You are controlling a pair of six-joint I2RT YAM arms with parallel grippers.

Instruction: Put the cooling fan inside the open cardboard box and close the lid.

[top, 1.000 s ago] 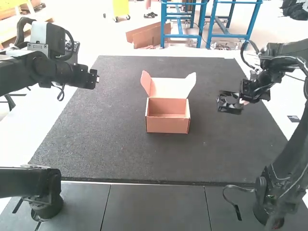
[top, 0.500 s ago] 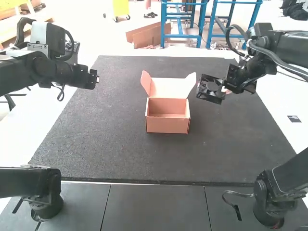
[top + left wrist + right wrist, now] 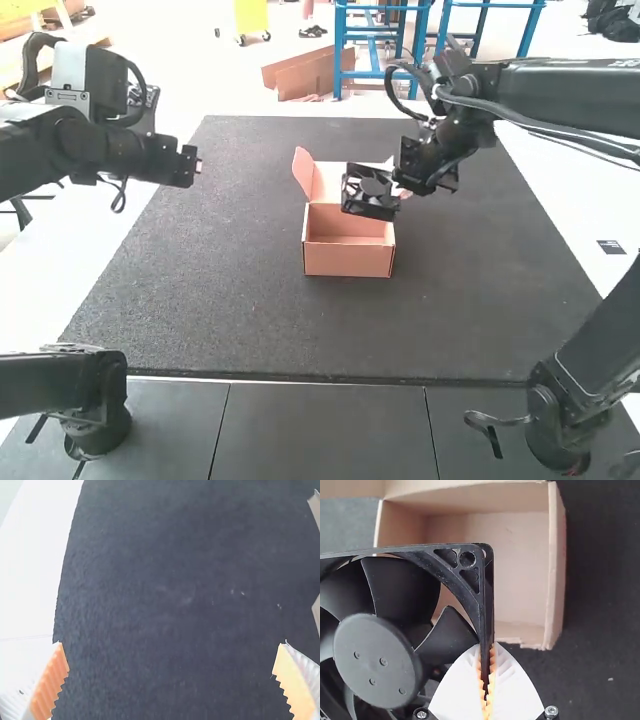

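Fan — clamped in right hand — seemingly over box.

cardboard box on the mat; cooling fan above the box's open top (gripped at one edge by the right gripper); left gripper well left of the box.

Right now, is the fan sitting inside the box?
No, the right gripper holds the fan in the air above the open box.
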